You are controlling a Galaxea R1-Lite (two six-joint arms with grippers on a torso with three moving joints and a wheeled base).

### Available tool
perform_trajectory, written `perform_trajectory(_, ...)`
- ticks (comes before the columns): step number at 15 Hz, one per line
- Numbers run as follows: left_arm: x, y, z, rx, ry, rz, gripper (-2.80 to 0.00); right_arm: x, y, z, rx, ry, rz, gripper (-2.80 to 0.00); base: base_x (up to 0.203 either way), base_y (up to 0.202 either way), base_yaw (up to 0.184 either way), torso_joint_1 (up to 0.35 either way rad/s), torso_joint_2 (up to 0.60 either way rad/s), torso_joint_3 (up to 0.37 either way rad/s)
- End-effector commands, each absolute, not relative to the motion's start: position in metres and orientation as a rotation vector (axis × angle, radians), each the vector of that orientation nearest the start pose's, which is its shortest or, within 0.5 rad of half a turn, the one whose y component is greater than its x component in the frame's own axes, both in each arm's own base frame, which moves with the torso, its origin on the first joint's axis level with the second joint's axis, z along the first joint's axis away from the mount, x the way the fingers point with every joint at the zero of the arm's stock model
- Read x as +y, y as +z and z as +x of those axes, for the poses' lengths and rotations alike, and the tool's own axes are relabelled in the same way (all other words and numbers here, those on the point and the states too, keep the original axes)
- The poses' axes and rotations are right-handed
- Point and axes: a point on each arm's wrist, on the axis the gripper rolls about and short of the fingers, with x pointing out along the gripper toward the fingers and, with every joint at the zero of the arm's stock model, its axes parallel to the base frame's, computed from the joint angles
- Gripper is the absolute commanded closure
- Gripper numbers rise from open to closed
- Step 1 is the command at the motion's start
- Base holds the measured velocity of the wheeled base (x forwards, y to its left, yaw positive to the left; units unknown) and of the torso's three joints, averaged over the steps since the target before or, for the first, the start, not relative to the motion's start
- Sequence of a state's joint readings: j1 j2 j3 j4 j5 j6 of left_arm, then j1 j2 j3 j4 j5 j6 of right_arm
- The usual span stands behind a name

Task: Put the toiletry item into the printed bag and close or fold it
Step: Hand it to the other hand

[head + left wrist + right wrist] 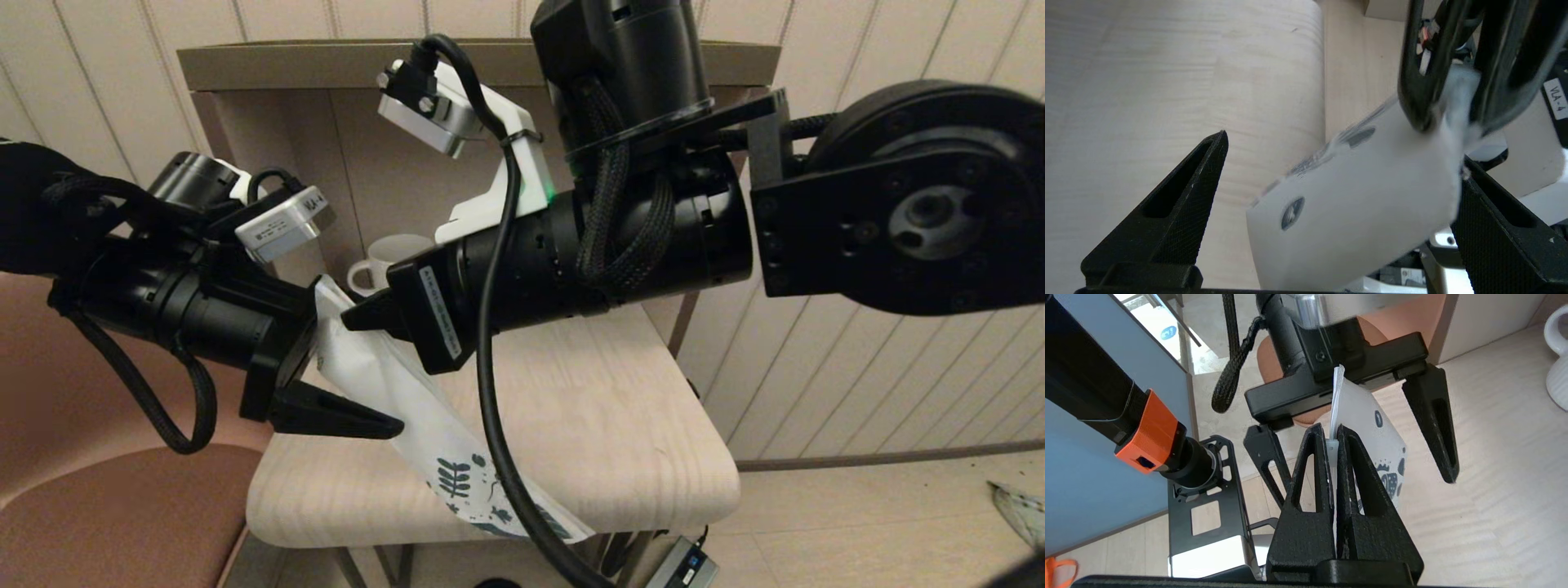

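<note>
The printed bag (408,408) hangs slanted over the small wooden table (620,425). Its teal leaf-print end (473,490) rests near the table's front edge. My right gripper (353,315) is shut on the bag's plain top edge, which the right wrist view shows pinched between its fingertips (1333,433). My left gripper (1343,149) is open wide around the bag's upper part, with one finger (1180,204) apart from it and the other (1494,228) next to its edge. The toiletry tube is not visible in any view.
A white ribbed mug (392,253) stands at the back of the table, behind the grippers. A reddish-brown chair seat (106,506) is to the left. A shelf unit (269,106) and panelled wall close off the back.
</note>
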State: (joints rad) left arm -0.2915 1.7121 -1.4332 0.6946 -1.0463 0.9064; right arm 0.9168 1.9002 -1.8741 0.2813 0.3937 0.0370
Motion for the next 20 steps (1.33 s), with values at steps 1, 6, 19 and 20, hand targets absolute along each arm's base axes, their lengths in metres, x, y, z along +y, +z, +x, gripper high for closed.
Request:
perform_trajectory(1, -0.099, 0.246, 0.264, 0.333, -1.529, 0.328, -2.80, 0.298, 0.323, 0.217, 0.349, 1.295, -0.056, 0.00, 0.000, 0.000, 0.000, 0.000, 0.00, 0.000)
perform_trajectory(6, -0.100, 0.251, 0.264, 0.314, -1.525, 0.333, -2.80, 0.297, 0.321, 0.216, 0.359, 1.294, -0.060, 0.00, 0.000, 0.000, 0.000, 0.000, 0.00, 0.000)
perform_trajectory(19, -0.096, 0.260, 0.259, 0.268, -1.541, 0.318, 0.00, 0.300, 0.318, 0.219, 0.368, 1.291, -0.053, 0.00, 0.000, 0.000, 0.000, 0.000, 0.00, 0.000)
perform_trajectory(20, -0.096, 0.260, 0.258, 0.267, -1.543, 0.315, 0.00, 0.301, 0.317, 0.219, 0.370, 1.292, -0.055, 0.00, 0.000, 0.000, 0.000, 0.000, 0.00, 0.000)
